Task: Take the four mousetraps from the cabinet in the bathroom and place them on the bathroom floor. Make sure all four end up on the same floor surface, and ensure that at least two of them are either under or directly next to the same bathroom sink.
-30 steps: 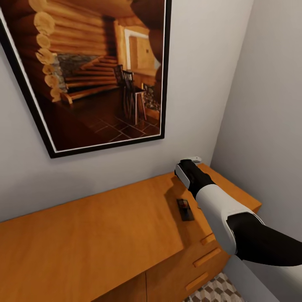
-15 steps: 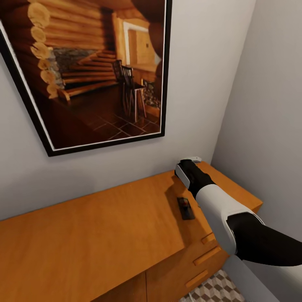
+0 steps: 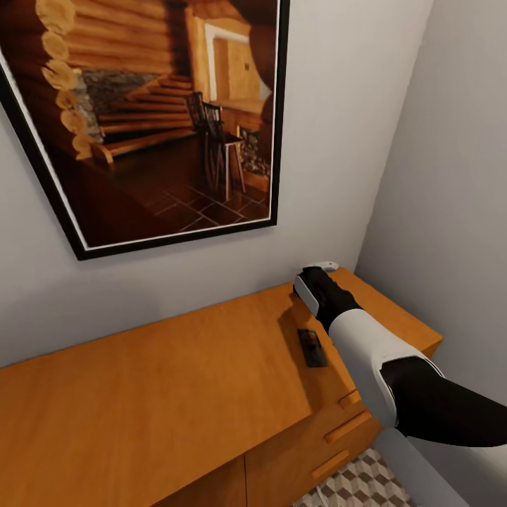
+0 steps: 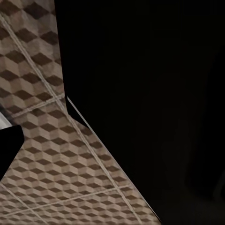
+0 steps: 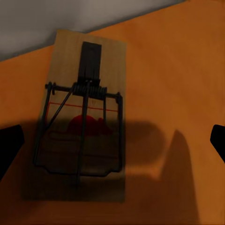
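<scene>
— Grey walls met in a corner behind the cabinet (image 3: 176, 380), and a framed picture (image 3: 155, 120) of a log-cabin interior hung above its flat top. What did you have on the top?

— Two mousetraps (image 3: 310, 348), one lying flat near the cabinet's right end, closer to the front edge than to the wall. My right arm (image 3: 366, 352) reached over that end, its wrist just beyond the trap toward the back edge.

— And through the right wrist camera?

— I looked straight down on the second mousetrap (image 5: 84, 117): wooden board, dark wire bar and spring, a red patch in the middle, its far end close to the cabinet's back edge where the wall began. The arm's shadow fell across its near half. The right gripper (image 5: 112, 140) hung above it with its fingertips (image 5: 9, 145) spread wide, one dark tip at each side of that picture, touching nothing.

— The left side?

— Its camera showed the bathroom floor (image 4: 42, 164), cube-patterned tiles, beside a big dark mass. I could not tell how the left gripper's fingers stood.

— Anything else?

— A strip of the same tiles (image 3: 359, 486) showed below the cabinet's drawer handles (image 3: 347, 431).
</scene>
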